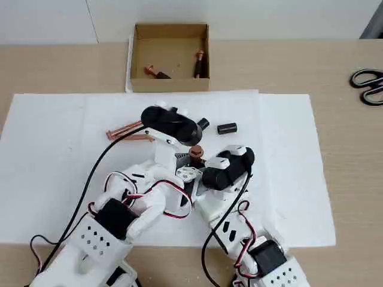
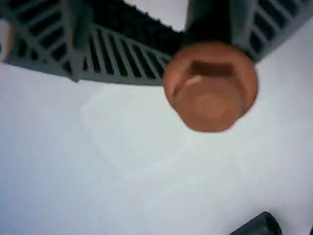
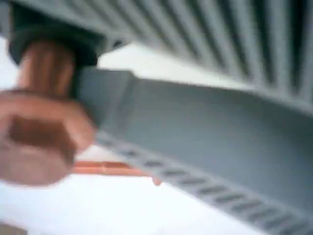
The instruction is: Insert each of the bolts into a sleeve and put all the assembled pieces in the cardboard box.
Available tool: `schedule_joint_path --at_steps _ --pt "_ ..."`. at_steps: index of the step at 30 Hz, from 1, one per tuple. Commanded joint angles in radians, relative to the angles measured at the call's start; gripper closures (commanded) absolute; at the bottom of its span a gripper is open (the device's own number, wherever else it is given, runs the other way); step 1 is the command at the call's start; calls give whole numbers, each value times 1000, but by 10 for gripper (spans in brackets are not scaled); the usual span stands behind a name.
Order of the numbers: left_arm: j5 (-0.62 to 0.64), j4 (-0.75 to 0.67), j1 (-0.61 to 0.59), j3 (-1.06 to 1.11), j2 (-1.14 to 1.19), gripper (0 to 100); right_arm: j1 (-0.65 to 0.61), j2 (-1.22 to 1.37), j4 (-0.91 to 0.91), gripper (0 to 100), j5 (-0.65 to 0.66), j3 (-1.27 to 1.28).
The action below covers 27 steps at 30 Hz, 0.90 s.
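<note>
Over the middle of the white paper, both grippers meet at a copper bolt. In the left wrist view its hex head faces me, and my right gripper is shut on the dark sleeve behind it. In the right wrist view the bolt shaft runs from the head into the sleeve, and a finger of my left gripper is against the shaft. The cardboard box at the back holds two assembled pieces.
Two loose copper bolts lie on the paper left of the grippers. Two black sleeves lie just beyond them; one sleeve shows in the left wrist view. Scissors rest at the far right.
</note>
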Motion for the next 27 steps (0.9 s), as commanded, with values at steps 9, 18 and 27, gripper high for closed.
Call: schedule_joint_path --at_steps 9,18,27 --pt "-75 262 -21 -179 -21 804 8 -15 -2 995 -3 -15" --pt "-273 402 -348 -346 -21 804 12 -13 16 995 -2 -14" --pt "-367 489 -671 -349 -20 805 262 -13 154 995 158 -54"
